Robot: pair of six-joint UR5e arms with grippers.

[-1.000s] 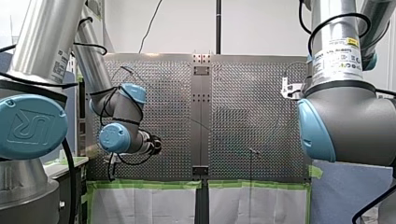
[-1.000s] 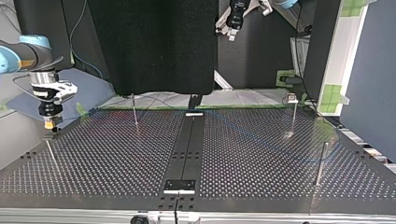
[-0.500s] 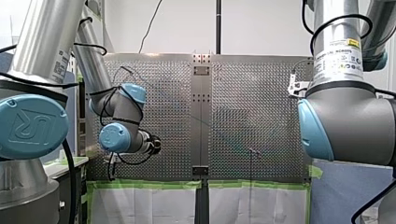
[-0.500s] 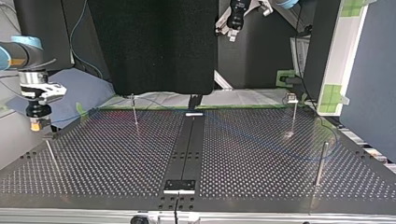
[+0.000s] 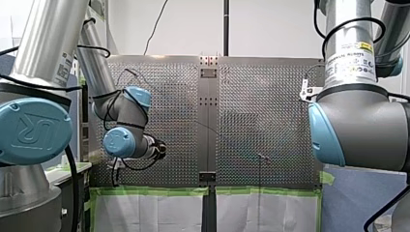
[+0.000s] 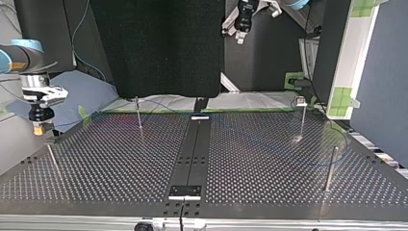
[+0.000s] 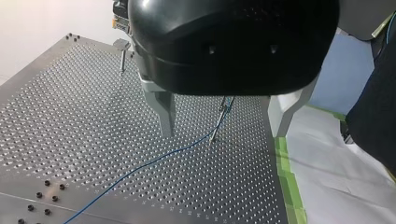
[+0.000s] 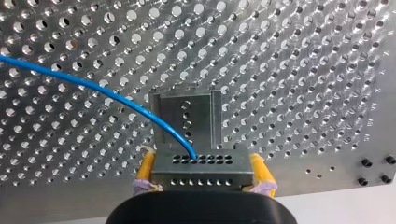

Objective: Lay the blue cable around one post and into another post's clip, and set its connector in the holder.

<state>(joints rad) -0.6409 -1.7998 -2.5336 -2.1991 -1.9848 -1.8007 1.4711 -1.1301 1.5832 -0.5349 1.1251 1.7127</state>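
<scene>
The perforated table (image 6: 120,163) fills the lower half of the top view. My right arm (image 6: 19,55) comes in at the left edge of that frame, and my right gripper (image 6: 38,128) hangs a little above the table's left border. My left gripper (image 6: 243,19) is high at the upper middle, well apart from the table.

In the left wrist view its metal fingers (image 7: 164,112) stand wide apart with nothing between them. A thin post (image 7: 219,119) rises from the table ahead of them.

In the right wrist view the holder (image 8: 187,114) sits on the table just ahead of my right gripper. The yellow pads (image 8: 147,168) are closed on the connector (image 8: 201,175). I think connector and holder are apart, but this view does not settle it.

The blue cable (image 8: 93,88) leaves the connector and curves away over the table. In the left wrist view it runs on past the post, up beside its top.
</scene>
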